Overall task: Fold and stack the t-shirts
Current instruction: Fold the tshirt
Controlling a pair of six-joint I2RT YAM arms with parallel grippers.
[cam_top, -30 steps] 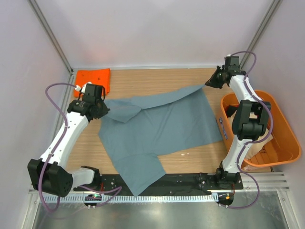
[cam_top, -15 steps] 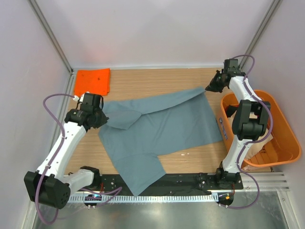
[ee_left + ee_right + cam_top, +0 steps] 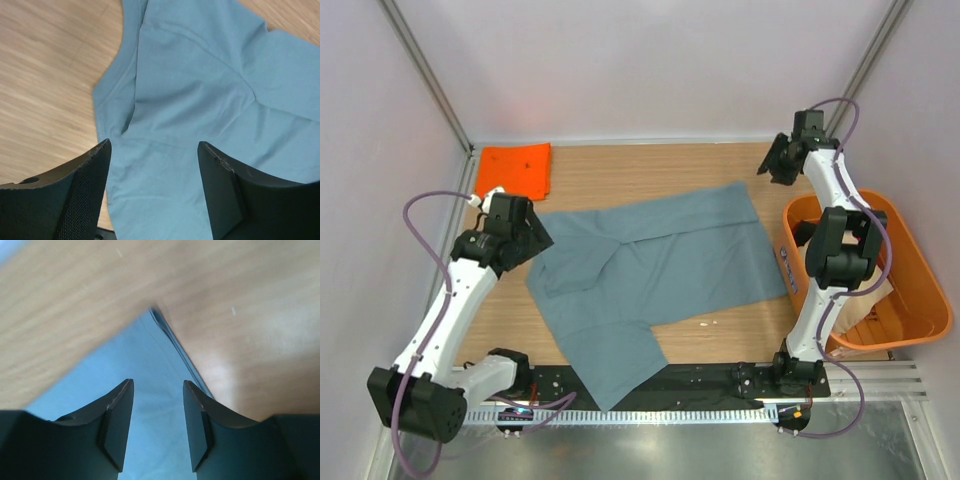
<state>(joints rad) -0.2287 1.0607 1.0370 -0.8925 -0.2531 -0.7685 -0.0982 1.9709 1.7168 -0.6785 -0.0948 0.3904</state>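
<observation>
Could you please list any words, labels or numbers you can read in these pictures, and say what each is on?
None can be read.
A pale sticker on the tub is too small to read.
The grey-blue shirt and the orange shirt show no print.

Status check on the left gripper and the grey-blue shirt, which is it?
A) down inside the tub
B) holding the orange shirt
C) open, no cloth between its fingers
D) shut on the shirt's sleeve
C: in the left wrist view the left gripper has its fingers spread apart, and the grey-blue shirt lies flat on the table beneath the gap with nothing pinched.
</observation>
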